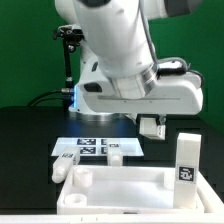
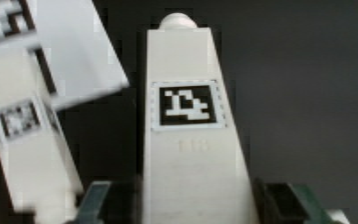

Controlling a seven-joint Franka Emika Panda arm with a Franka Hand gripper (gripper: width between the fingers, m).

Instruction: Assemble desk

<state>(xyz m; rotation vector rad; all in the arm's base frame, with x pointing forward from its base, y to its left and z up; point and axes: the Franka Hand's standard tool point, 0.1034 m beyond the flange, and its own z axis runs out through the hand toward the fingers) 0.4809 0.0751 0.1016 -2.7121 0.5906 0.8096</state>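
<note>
1. Straddling a white square-bar leg (image 2: pixel 186 150), the gripper (image 2: pixel 190 204) is showing its two dark fingers (image 2: pixel 101 202) in the wrist view, one on each side of the bar. The jaws are standing narrow and close beside the bar, and they are pressing on it.
2. That leg is carrying a black-and-white tag sticker on its face and is ending in a rounded tip at the end away from the fingers.
3. A second leg (image 2: pixel 43 150), also tagged, is lying tilted just beside it over the dark table.
4. In the exterior view the gripper (image 1: pixel 150 127) is hanging under the bulky white arm (image 1: pixel 120 50), above the black table (image 1: pixel 30 130) and near the marker board (image 1: pixel 95 147).
5. The tabletop panel (image 1: pixel 120 188) is lying at the near edge with its rim up, and a round socket (image 1: pixel 84 177) is showing at its corner toward the exterior view's left.
6. An upright leg (image 1: pixel 187 160) is standing at the exterior view's right, by the panel's near corner, with its tag facing the camera.
</note>
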